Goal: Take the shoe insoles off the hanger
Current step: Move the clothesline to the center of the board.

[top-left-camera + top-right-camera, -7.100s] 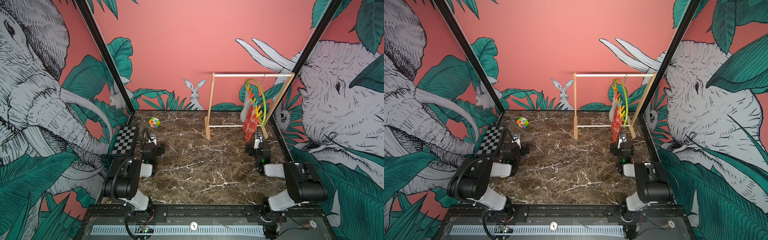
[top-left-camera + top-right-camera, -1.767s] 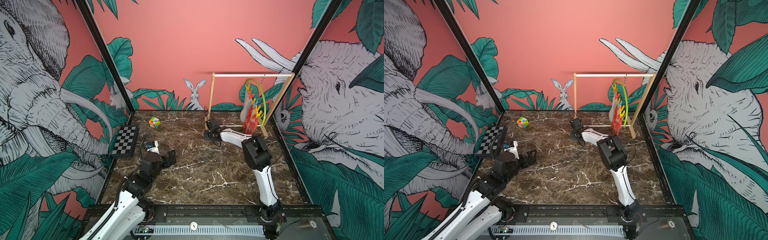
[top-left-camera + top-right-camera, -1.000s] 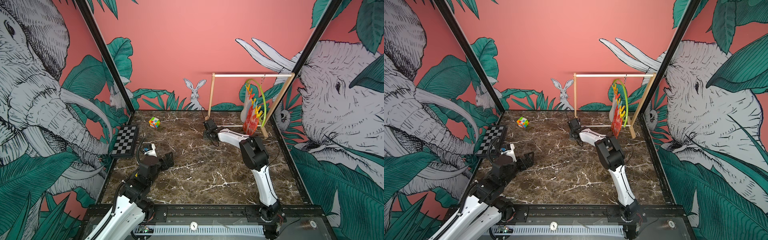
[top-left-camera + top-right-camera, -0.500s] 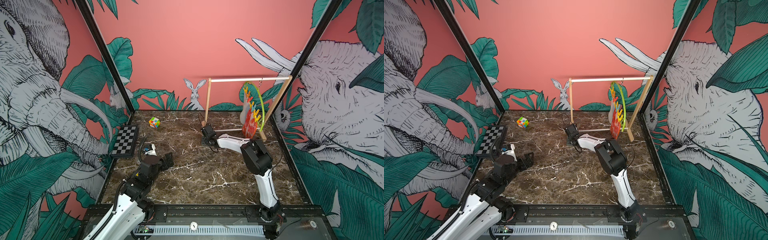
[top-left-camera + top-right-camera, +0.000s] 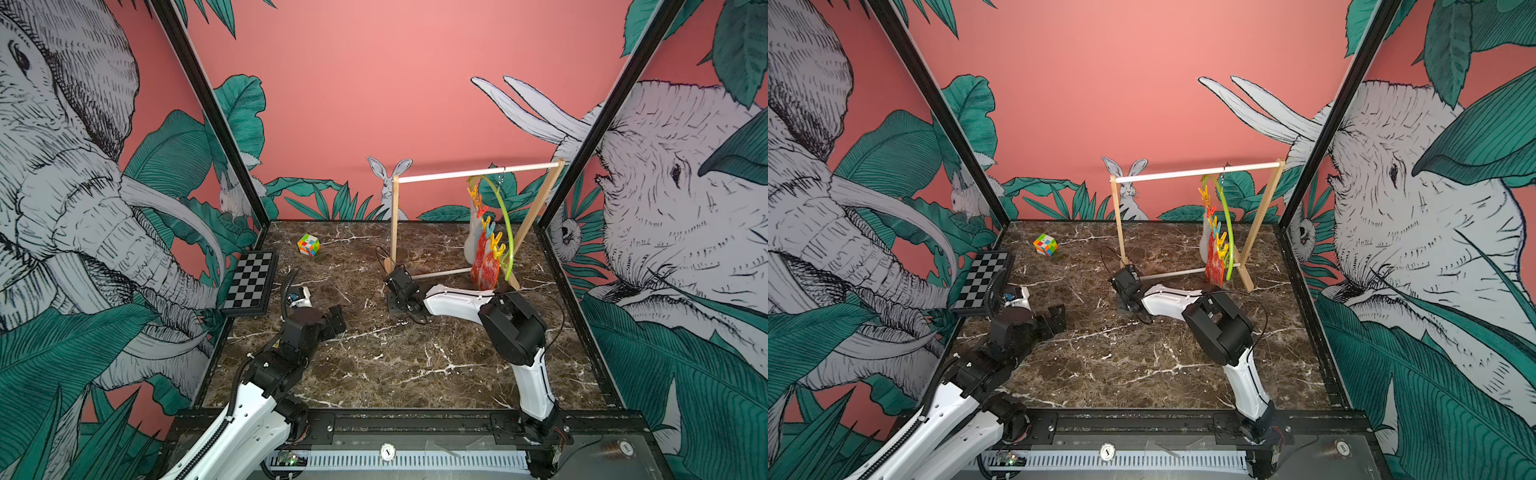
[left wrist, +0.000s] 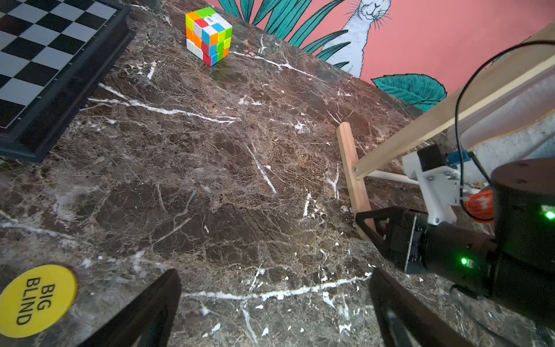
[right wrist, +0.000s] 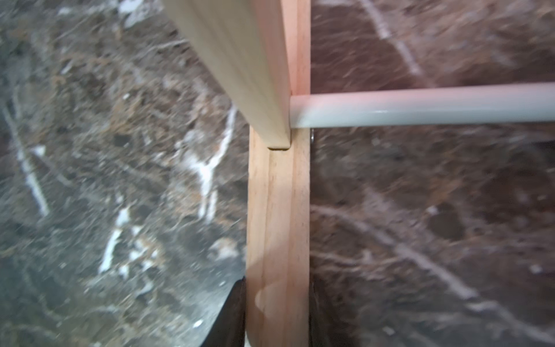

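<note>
Right wrist view looks straight down the wooden rack (image 7: 277, 210), and the right gripper (image 7: 277, 321) is closed on the near end of that rack's floor foot. Its dark fingers (image 7: 231, 321) press against both sides of the wood, just short of where the upright and the lower white rail (image 7: 420, 108) join it. Whether the foot is clear of the marble table (image 5: 395, 365) cannot be told. In both top views the rack stands skewed, its top rod (image 5: 478, 171) slanting. The hanger (image 5: 508, 232) (image 5: 1228, 232) hangs by its hook from that rod near the post farthest from the gripped foot. The shoe insoles (image 5: 484, 266) (image 5: 1214, 266) are clipped along the hanger's row of coloured clips (image 5: 492, 239), inside the rack's frame. A mottled red pair is in front and paler ones behind, their lower ends close to the lower rail. The left gripper (image 5: 336, 318) (image 6: 270, 315) is spread wide and holds nothing. It sits well above the marble, well apart from the rack on the gripped foot's side. A puzzle cube (image 5: 308, 244) lies beyond that same side of the rack, and a chessboard (image 5: 249, 286) lies farther out still. In the left wrist view a yellow disc (image 6: 36, 300) lies on the marble beside one left finger.
</note>
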Robot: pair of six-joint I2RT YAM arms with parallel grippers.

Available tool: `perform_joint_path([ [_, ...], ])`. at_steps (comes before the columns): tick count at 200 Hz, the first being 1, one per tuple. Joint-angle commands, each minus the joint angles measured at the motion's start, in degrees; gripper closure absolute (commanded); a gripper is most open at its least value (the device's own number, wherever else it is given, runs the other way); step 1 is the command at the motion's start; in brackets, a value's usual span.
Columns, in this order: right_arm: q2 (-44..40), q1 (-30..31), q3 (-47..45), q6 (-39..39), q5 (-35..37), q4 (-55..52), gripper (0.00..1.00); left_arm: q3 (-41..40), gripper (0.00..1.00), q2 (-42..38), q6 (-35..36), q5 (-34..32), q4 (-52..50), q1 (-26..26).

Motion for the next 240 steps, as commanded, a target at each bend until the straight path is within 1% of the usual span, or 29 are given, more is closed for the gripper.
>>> perform_joint_path([
  [1,-1.2,3.2,-0.1,2.3,-2.5,0.6,0.73,1.4,0.01,0.0,0.1,-1.9,-2.1,-0.3],
  [57,-1.0,8.4,2.6,4.1,-3.4,0.6,0.7,2.9,0.0,0.3,1.8,-2.3,-3.6,-0.2],
  [87,0.4,9.7,3.8,5.3,-4.8,0.6,0.67,3.7,0.01,0.5,2.9,-0.5,-3.5,0.7],
  [99,0.8,10.0,4.0,5.4,-5.0,0.7,0.63,4.1,0.01,0.6,3.0,0.0,-3.7,1.0],
  [121,0.0,10.6,3.5,4.7,-4.4,1.1,0.46,4.7,0.01,0.3,3.5,1.0,-3.7,1.8],
  [128,-0.5,10.6,3.1,4.4,-4.2,1.2,0.43,4.9,0.01,0.3,3.7,1.3,-3.7,2.1],
  [144,-2.6,11.0,1.7,3.5,-3.4,1.7,0.36,5.4,0.01,0.3,4.4,2.0,-3.6,2.5],
  [162,-5.3,11.1,-0.5,2.6,-2.7,2.7,0.32,6.2,0.0,0.8,4.9,2.2,-3.7,2.9],
  [204,-12.7,11.8,-4.7,-1.2,-2.5,3.5,0.29,8.7,0.01,1.6,6.8,1.8,-3.5,3.4],
  [208,-13.6,11.9,-6.6,-1.5,-2.6,3.5,0.29,9.0,0.0,1.7,7.0,1.7,-3.5,3.5],
  [240,-21.1,12.0,-11.7,-4.9,-3.2,4.0,0.3,11.5,0.01,2.3,9.7,0.9,-3.3,3.5],
])
